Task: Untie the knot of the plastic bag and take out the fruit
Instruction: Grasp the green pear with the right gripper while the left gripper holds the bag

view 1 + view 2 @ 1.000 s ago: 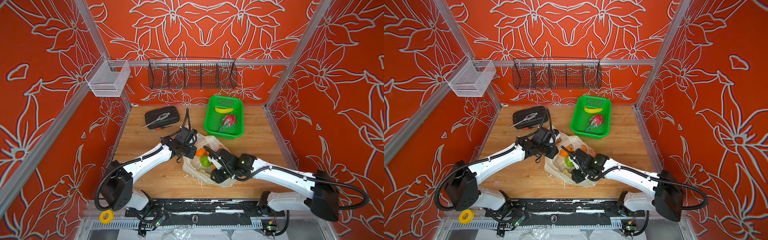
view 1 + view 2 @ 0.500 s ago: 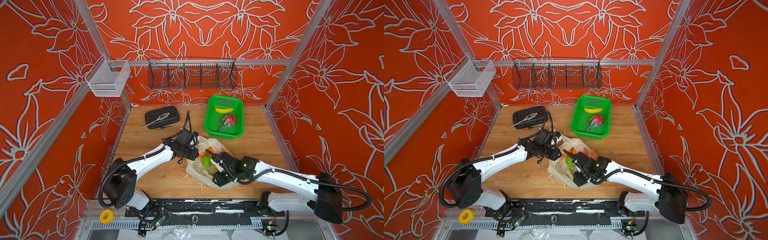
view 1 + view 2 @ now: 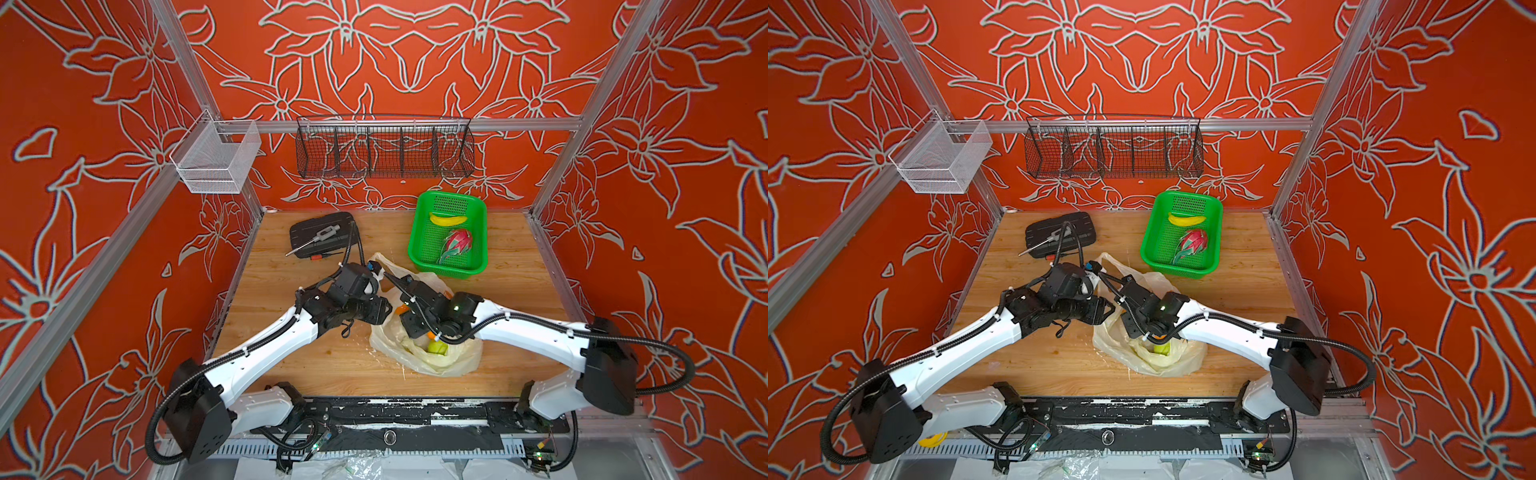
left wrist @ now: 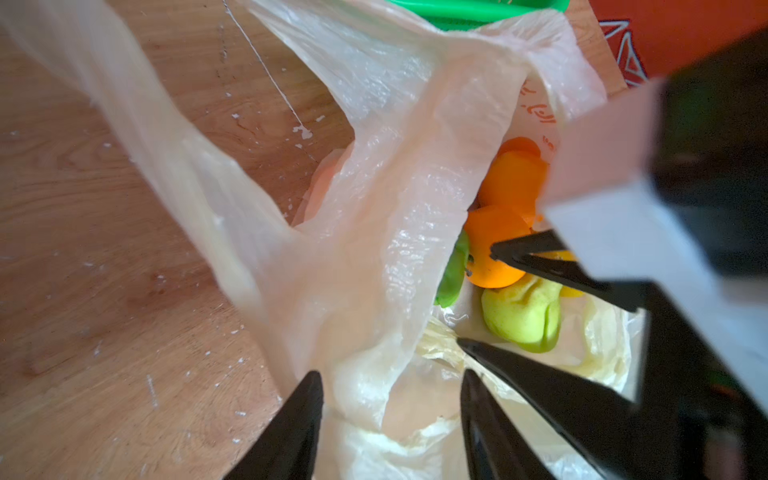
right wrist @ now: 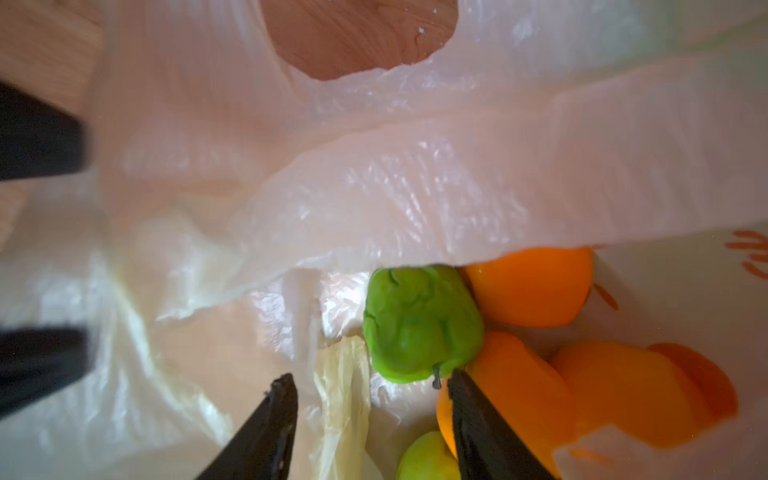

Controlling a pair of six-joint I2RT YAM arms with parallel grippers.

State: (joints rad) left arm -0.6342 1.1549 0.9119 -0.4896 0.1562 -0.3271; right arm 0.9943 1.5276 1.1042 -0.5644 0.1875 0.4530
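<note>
Top views: the thin translucent pale yellowish plastic bag (image 3: pixel 428 361) lies on the wooden table (image 3: pixel 291 361) near its front edge. It is just in front of the green perforated plastic basket (image 3: pixel 417 237), which holds a pink dragon fruit (image 3: pixel 458 242) and a yellow banana (image 3: pixel 446 219). Both wrists meet over the bag's mouth and hide their own fingers. Only a yellow-green toy fruit (image 3: pixel 437 347) and bits of orange ones show inside.

Wrist views add the following.
- The left gripper (image 4: pixel 390 399) is spread. Bag film runs between its fingers; I cannot tell whether they touch it.
- The right gripper (image 5: pixel 370 386) is also spread and clamps nothing. Its tips are inside the gaping mouth.
- One right tip lies against the orange toy fruits (image 5: pixel 623 382), next to a green toy fruit (image 5: pixel 419 324).
- A loose handle loop (image 5: pixel 415 104) lies slack, with wood visible through it.

Compared with one second ago, the right wrist sits farther from the front edge. The green toy fruit, then bare between the wrists, is now covered by the right wrist in both top views.
</note>
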